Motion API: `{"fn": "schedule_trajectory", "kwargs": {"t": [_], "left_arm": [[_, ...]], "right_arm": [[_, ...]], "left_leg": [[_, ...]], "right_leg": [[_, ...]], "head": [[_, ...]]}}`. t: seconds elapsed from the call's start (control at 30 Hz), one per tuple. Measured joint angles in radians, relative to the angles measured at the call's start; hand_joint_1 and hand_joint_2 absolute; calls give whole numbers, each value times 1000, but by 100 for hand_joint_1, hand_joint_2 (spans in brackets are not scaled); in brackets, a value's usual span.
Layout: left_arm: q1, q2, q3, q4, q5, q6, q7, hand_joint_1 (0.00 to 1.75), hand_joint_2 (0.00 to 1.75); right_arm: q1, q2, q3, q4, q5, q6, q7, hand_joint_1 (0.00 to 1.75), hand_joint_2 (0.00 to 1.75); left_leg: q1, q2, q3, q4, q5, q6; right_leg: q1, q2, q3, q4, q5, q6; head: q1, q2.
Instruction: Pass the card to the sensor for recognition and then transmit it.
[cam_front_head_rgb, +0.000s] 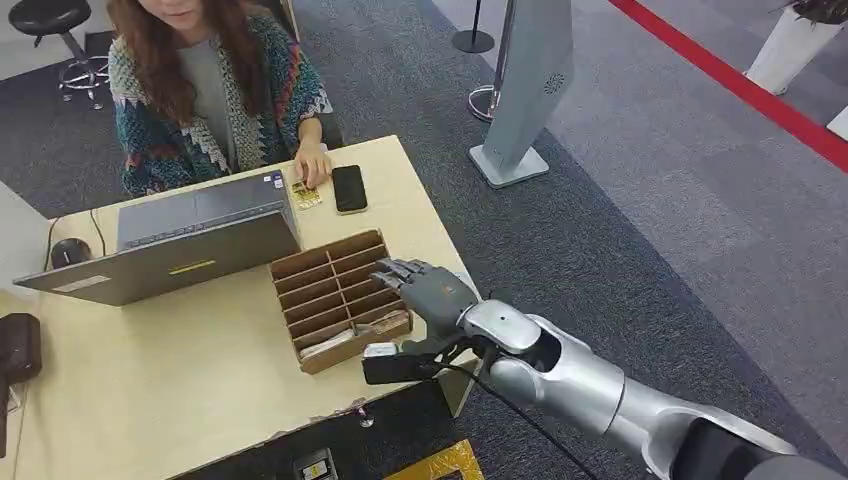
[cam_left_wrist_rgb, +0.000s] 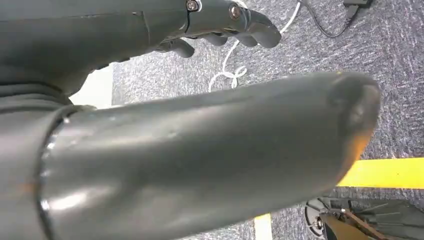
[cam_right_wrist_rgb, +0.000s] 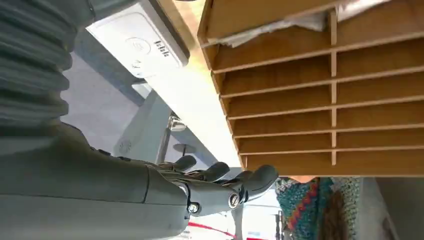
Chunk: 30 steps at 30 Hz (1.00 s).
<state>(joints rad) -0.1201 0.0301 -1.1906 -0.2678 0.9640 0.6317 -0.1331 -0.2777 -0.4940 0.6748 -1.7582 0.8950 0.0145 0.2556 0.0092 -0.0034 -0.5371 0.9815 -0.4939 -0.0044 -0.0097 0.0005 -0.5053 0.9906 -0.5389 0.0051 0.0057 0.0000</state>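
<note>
- The robot's silver right arm (cam_front_head_rgb: 590, 385) reaches in from the lower right, its right hand (cam_front_head_rgb: 425, 290) hovering over the near-right corner of a slotted wooden card organizer (cam_front_head_rgb: 335, 290); the fingers stretch forward, slightly apart, holding nothing.
- The cards (cam_front_head_rgb: 330, 345) lie in the organizer's nearest slot, just below and to the left of the palm, long edges running along the slot, across the hand's reach. The fingertips already overshoot that slot, so the next move likely calls for drawing back and down.
- A small white card sensor (cam_front_head_rgb: 380, 350) sits on the desk (cam_front_head_rgb: 150, 380) at the organizer's near-right corner, close under the wrist; the right wrist view shows its white face (cam_right_wrist_rgb: 137, 45) beside the wooden wall.
- The left hand (cam_left_wrist_rgb: 215, 22) hangs over grey carpet, fingers stretched out, holding nothing, well away from the desk; the right is plainly nearer.
- Across the desk sits a person (cam_front_head_rgb: 210, 90), one hand (cam_front_head_rgb: 312, 165) by a black phone (cam_front_head_rgb: 349, 188), behind an open laptop (cam_front_head_rgb: 165, 250).
- The slot dividers stand close either side of the cards, a likely snag for thick fingers.
</note>
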Motion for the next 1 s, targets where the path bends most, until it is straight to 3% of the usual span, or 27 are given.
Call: {"fn": "schedule_trajectory", "kwargs": {"t": [0.47, 0.7, 1.0], "left_arm": [[0, -2, 2, 0, 0, 8, 0, 0, 0], [0, -2, 2, 0, -1, 8, 0, 0, 0], [0, -1, 2, 0, 0, 7, 0, 0, 0]], "right_arm": [[11, 61, 61, 52, 229, -127, 67, 0, 175], [11, 100, 80, 118, 194, -161, 61, 0, 175], [11, 112, 93, 167, 174, -153, 60, 0, 175]], "left_leg": [[0, 0, 0, 0, 0, 0], [0, 0, 0, 0, 0, 0], [0, 0, 0, 0, 0, 0]], "right_leg": [[0, 0, 0, 0, 0, 0], [0, 0, 0, 0, 0, 0], [0, 0, 0, 0, 0, 0]], "head": [[0, 0], [0, 0], [0, 0]]}}
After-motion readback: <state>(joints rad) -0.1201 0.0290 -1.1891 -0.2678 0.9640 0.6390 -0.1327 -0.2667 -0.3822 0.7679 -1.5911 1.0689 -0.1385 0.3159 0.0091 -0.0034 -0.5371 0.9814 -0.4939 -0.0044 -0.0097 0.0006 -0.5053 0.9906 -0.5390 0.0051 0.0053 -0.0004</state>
